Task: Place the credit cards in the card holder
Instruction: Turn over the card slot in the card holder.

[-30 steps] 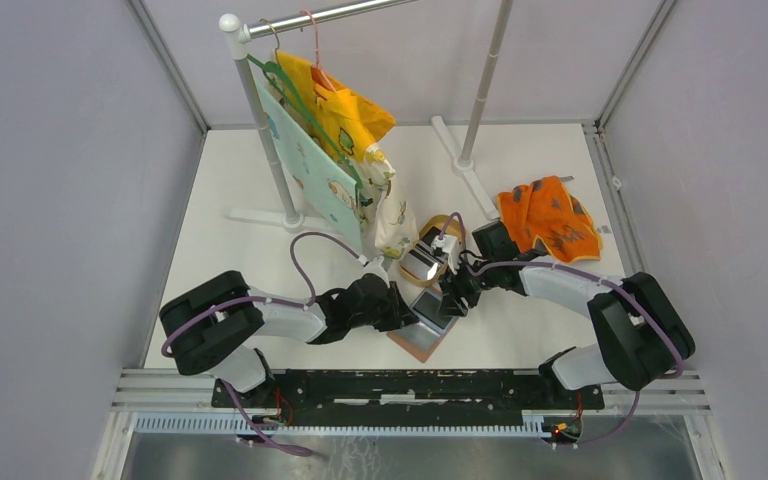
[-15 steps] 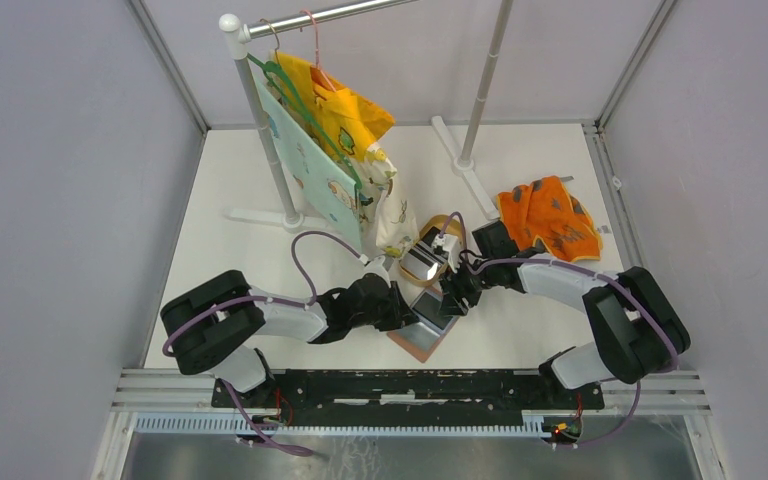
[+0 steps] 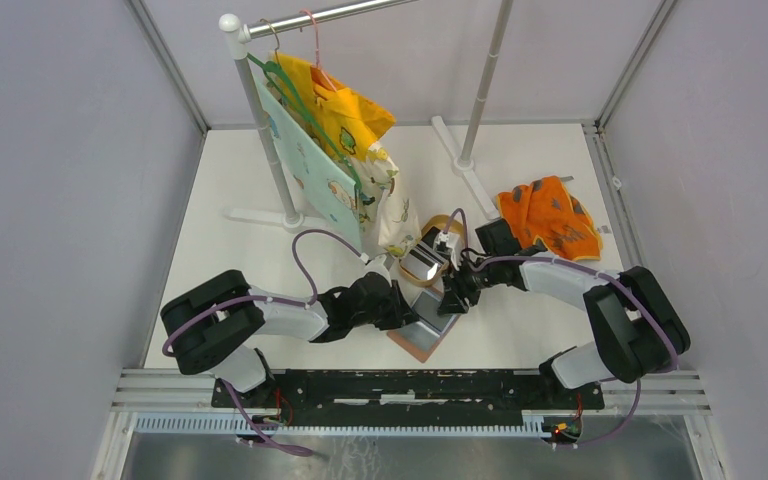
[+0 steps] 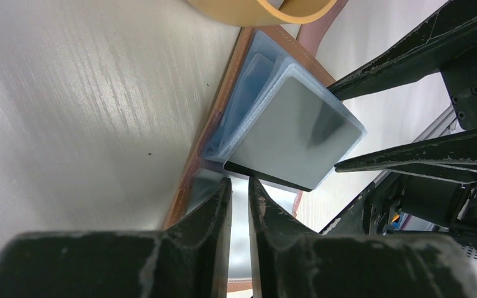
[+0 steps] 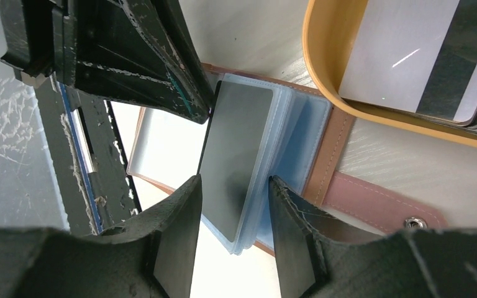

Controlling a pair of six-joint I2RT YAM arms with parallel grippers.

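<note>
From above, the card holder (image 3: 418,344) lies open on the white surface (image 3: 240,260), at 6 o'clock from the tan dish (image 3: 447,219). The left claw (image 3: 412,312) and right claw (image 3: 452,300) meet over it. An orange cloth (image 3: 548,220) lies at 3 o'clock.

The left wrist view adds that the left claw (image 4: 239,183) is almost closed, pinching a clear pocket leaf of the card holder (image 4: 223,105). A grey card (image 4: 292,133) stands tilted in a sleeve, with the right claw (image 4: 332,130) at 3 o'clock.

The right wrist view shows the striped credit cards (image 5: 410,56) in the dish (image 5: 313,62) at 1 o'clock, with no legible print. The right claw (image 5: 234,183) has its fingers apart along the long edges of the grey card (image 5: 233,155). I cannot tell whether they press it.
</note>
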